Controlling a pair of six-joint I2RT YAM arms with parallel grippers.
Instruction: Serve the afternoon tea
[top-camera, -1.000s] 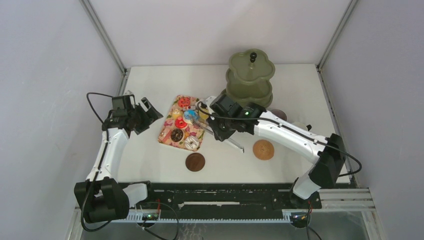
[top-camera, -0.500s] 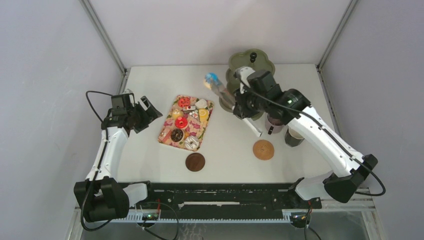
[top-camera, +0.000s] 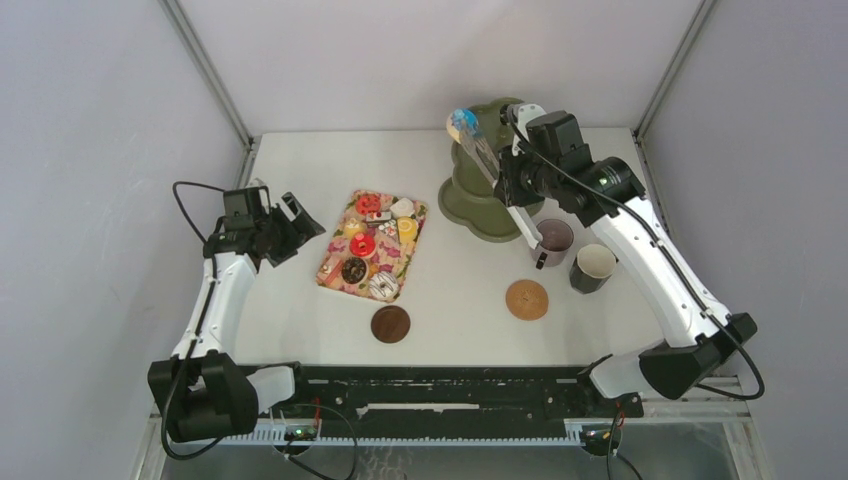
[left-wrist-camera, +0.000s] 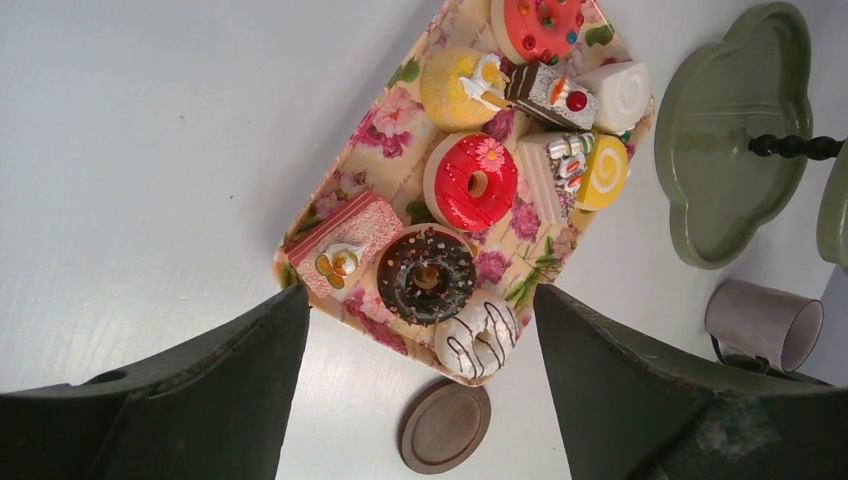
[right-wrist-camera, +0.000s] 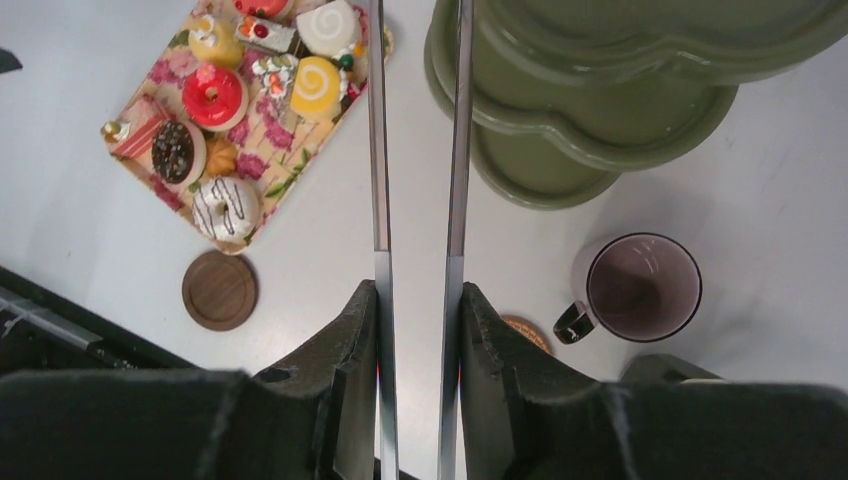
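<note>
Several toy pastries (top-camera: 362, 244) lie on the floral tray (top-camera: 325, 272), also in the left wrist view (left-wrist-camera: 470, 185). My right gripper (top-camera: 510, 182) is shut on the metal tongs (right-wrist-camera: 378, 150). The tong tips pinch a blue-iced donut (top-camera: 462, 124) high up beside the top of the green tiered stand (top-camera: 478, 198). The tips are out of the right wrist view. The mauve mug (top-camera: 553, 240) and the dark green, white-lined mug (top-camera: 592, 267) stand right of the stand. My left gripper (top-camera: 297, 232) is open and empty, hovering left of the tray (left-wrist-camera: 420, 310).
A dark wooden coaster (top-camera: 390, 323) lies in front of the tray. A light coaster (top-camera: 527, 299) lies in front of the mauve mug. The stand's lower tiers (right-wrist-camera: 560, 150) sit under the tongs. Grey walls close in the table.
My right arm lifted the tongs with the blue donut off the tray and carried it right and back to the top of the stand. The left arm has not moved.
</note>
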